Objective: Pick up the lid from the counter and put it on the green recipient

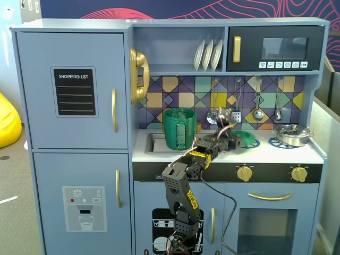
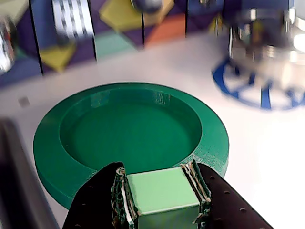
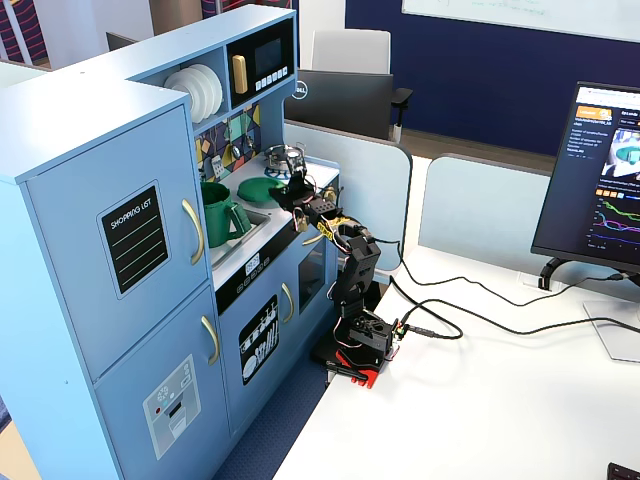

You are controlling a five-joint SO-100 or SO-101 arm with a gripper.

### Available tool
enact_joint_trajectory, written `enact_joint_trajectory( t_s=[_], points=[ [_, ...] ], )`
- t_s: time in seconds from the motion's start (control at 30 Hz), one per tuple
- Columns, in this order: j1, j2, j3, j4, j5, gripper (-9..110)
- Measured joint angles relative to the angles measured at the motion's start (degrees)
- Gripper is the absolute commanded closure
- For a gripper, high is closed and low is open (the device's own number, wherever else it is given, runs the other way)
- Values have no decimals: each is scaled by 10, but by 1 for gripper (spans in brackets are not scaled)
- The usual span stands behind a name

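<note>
In the wrist view our gripper [image 2: 163, 200] sits at the bottom centre of the frame, its two dark fingers [image 2: 102, 200] narrowed onto the pale green block knob [image 2: 163, 191], which fills the gap between the pads from side to side. So we judge the jaws closed on the knob, with nothing else in hand.

Beyond the knob the round lid [image 2: 128, 138] spreads across the middle of that frame, dark green, with a raised rim around a shallow dish. It appears to lie flat on the white counter [image 2: 267, 157]; we cannot tell whether it has left the surface yet. In a fixed view the lid [image 1: 245, 137] shows right of centre, just past the gripper [image 1: 227, 139], and the green recipient [image 1: 179, 128] stands to the left of it at the sink recess, near but apart. The steel pot [image 1: 291, 134] sits at the far right on a blue burner ring [image 2: 259, 86].

We judge the step in hand to be securing the grasp and lifting. To do it well, we should keep the squeeze square on the knob so the disc does not swing, and rise straight up until the rim clears the counter. Then we carry leftward in that fixed view, high enough to pass the recipient's top edge, keep the lid level, and centre it over the opening before lowering. A tilted disc would likely catch on one side.
</note>
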Motion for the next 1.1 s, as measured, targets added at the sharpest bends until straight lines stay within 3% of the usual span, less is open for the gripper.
enact_joint_trajectory(
  t_s=[0.57, 1.1],
  points=[
    [-160, 0, -355, 259, -2, 102],
    [-273, -21, -381, 298, -22, 102]
  ],
)
